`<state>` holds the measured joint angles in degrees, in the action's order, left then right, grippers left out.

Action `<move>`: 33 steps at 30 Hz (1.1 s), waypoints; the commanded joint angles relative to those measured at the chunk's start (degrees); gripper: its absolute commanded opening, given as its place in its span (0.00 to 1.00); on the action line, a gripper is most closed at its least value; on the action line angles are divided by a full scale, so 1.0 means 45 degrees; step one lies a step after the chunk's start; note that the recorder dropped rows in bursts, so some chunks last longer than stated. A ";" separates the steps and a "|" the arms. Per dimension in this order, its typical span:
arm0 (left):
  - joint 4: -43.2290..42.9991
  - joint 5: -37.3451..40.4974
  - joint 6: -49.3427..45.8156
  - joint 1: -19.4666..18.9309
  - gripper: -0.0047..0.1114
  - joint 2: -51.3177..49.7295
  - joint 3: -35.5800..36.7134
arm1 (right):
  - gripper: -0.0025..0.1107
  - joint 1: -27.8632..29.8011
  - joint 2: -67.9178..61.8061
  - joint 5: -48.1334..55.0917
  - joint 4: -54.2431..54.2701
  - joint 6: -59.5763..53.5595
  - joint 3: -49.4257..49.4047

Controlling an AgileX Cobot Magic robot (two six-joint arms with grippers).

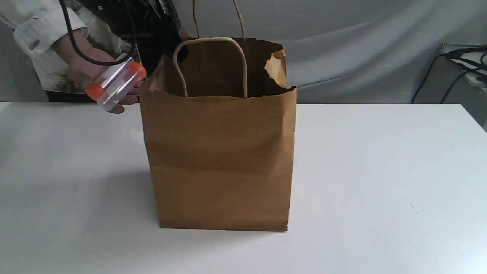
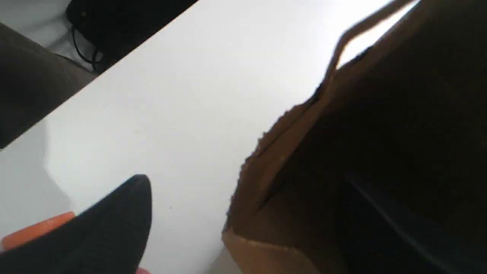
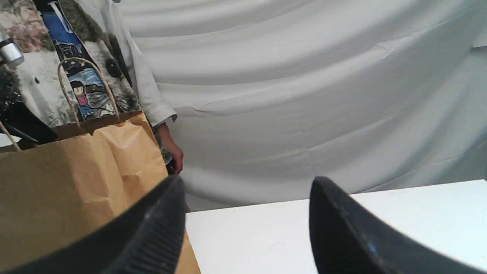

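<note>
- Left wrist view shows both black fingers of the left gripper (image 2: 114,224). The right one is dark over the bag's opening, and this gripper is spread wide.
- An orange strip peeks out just beside the left finger, and whether they touch is unclear.
- In the exterior view the strip matches an orange cap of a clear jar (image 1: 116,84), which a person's hand (image 1: 85,72) holds in the air. The jar is tilted, just beside the left rim of the bag (image 1: 218,160).
- The arm itself is a dark shape behind the bag's left corner and is hard to make out. A black cable (image 1: 76,45) loops across the hand.
- The inside of the bag is too dark to see.
- The right gripper (image 3: 247,186) is spread wide with nothing between its fingers. It is near the bag's side, above the table (image 1: 380,171), and faces a grey cloth (image 3: 304,95).
- The bag stands upright mid-table with its mouth open and its handles (image 1: 211,40) raised. Its rim is torn at the far right corner.
- White tabletop stretches wide on both sides of the bag, out to the table's right edge.
</note>
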<state>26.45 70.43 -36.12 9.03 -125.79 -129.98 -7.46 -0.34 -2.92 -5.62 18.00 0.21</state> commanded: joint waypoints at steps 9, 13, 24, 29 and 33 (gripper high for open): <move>0.0521 -0.0104 0.1812 0.0053 0.54 -0.0660 0.0085 | 0.46 -0.0034 0.0076 -0.0247 0.0056 0.0108 -0.0046; 0.0733 -0.0104 0.2029 0.0053 0.28 -0.0573 0.0085 | 0.46 -0.0034 0.0076 -0.0669 0.0202 0.0108 -0.0046; -0.0969 -0.0104 0.3315 0.0053 0.04 0.0415 0.0085 | 0.46 -0.0034 0.0076 -0.2386 0.0202 0.2174 -0.0046; 0.0083 -0.0104 0.3381 0.0053 0.04 0.0377 0.0085 | 0.47 -0.0034 0.0076 -0.3566 -0.0312 0.3625 -0.0046; -0.0266 -0.0104 0.3356 0.0192 0.04 0.0345 0.0085 | 0.47 -0.0034 0.0076 -0.3384 -0.2029 0.5239 0.0062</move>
<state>25.22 70.43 -21.65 9.37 -124.59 -129.78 -7.46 -0.34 -17.68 -10.05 38.20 0.21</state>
